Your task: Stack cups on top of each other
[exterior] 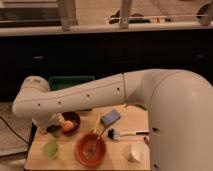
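Note:
The pale green translucent cup (51, 148) stands upright near the front left corner of the wooden table (115, 162). My arm reaches across from the right, with its bend at the far left. The gripper (53, 125) hangs below that bend, at the table's left edge, just behind the green cup and beside the dark brown bowl (71, 120). A small dark grey shape at the gripper may be the metal tumbler; I cannot tell whether it is held.
A wide orange bowl (90, 149) with a utensil in it sits front centre. The brown bowl holds an orange object (67, 127). A blue sponge (110, 117), a black-headed brush (122, 134) and a white cup (134, 152) lie to the right. A green bin (70, 82) stands behind.

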Robot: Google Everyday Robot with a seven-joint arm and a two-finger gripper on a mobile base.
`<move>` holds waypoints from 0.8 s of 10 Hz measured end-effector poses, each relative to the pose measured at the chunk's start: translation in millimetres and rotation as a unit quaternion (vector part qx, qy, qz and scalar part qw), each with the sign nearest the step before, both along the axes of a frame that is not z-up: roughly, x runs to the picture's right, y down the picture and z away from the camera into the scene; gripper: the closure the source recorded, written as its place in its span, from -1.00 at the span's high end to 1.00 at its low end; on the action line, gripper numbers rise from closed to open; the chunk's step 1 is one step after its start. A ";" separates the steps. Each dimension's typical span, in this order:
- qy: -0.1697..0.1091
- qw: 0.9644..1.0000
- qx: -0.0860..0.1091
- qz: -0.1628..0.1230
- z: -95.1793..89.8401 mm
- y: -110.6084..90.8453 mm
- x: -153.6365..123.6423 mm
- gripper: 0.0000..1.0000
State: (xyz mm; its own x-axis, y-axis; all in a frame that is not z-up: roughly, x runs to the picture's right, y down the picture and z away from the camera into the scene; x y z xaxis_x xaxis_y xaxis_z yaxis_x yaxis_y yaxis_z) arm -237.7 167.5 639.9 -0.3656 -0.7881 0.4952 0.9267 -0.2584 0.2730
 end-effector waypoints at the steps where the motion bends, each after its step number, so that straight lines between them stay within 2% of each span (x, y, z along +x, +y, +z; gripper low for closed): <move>1: -0.010 1.000 -0.001 -0.015 -1.2 2.3 1.3 -1.00; 5: -0.038 0.998 -0.009 -0.042 -9.6 27.5 4.6 -1.00; 8: -0.057 0.997 -0.016 -0.051 -10.2 43.1 5.3 -1.00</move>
